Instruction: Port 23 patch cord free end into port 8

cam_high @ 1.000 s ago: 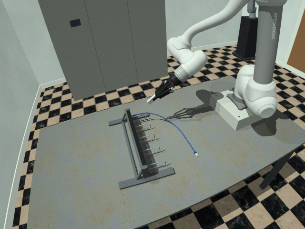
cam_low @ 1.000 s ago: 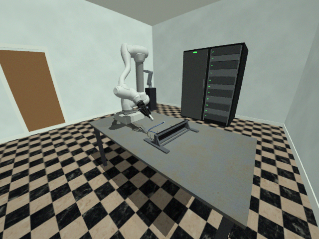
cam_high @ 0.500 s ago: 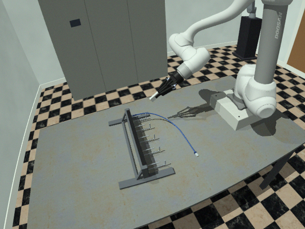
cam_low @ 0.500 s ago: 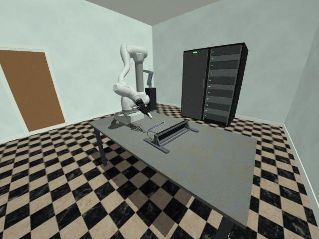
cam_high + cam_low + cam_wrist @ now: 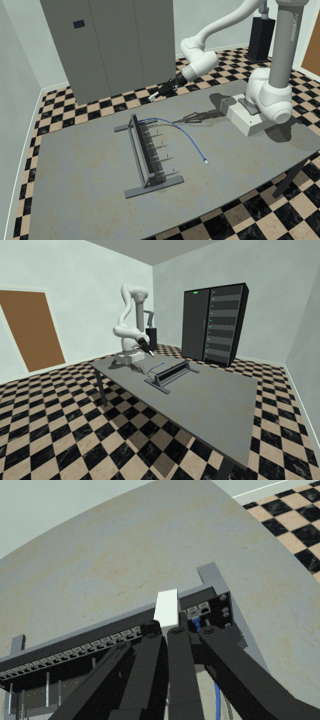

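The grey patch-panel rack (image 5: pixel 154 186) (image 5: pixel 171 373) (image 5: pixel 80 654) stands on the grey table (image 5: pixel 77 180) (image 5: pixel 206 400) (image 5: pixel 100 560). A blue patch cord (image 5: pixel 180 129) (image 5: pixel 156 366) (image 5: pixel 216 703) leaves a port near the rack's far end and arcs over the table. Its free plug (image 5: pixel 206 161) lies on the table beside the rack, apart from it. My gripper (image 5: pixel 152 97) (image 5: pixel 151 353) (image 5: pixel 170 605) is shut on nothing. It hangs in the air above the table's back edge, behind the rack's cord end and far from the free plug.
The robot's white base block (image 5: pixel 248 118) sits on the table at the back right. A tall server cabinet (image 5: pixel 111 46) (image 5: pixel 214 322) stands on the floor beyond the table. Thin metal cable pegs (image 5: pixel 161 157) stick out of the rack toward the cord side.
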### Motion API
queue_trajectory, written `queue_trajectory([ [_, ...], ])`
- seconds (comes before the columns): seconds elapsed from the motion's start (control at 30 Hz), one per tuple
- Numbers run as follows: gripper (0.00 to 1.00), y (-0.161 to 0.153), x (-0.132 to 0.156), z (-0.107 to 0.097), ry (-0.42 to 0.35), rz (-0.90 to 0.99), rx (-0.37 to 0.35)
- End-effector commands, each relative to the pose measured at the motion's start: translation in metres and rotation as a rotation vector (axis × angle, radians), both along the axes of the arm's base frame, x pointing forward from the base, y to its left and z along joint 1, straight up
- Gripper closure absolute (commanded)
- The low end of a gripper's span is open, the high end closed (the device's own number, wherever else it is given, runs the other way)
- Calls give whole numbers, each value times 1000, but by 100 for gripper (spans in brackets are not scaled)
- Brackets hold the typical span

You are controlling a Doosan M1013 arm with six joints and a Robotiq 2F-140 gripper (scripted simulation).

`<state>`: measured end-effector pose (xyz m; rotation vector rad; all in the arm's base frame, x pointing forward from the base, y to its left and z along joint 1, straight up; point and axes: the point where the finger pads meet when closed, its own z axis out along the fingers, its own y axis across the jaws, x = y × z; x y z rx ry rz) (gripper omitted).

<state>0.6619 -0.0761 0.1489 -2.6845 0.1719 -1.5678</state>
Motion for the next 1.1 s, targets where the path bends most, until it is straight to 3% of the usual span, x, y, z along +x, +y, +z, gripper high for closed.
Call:
queue_trajectory([
  [0.0,100,-4,12,9,-38,-73,5],
  [0.23,100,-22,33,29,-101,-290,72],
  [0.57,100,-32,32,27,-101,-488,133],
  [1.07,100,-6,-14,-24,57,-843,271],
])
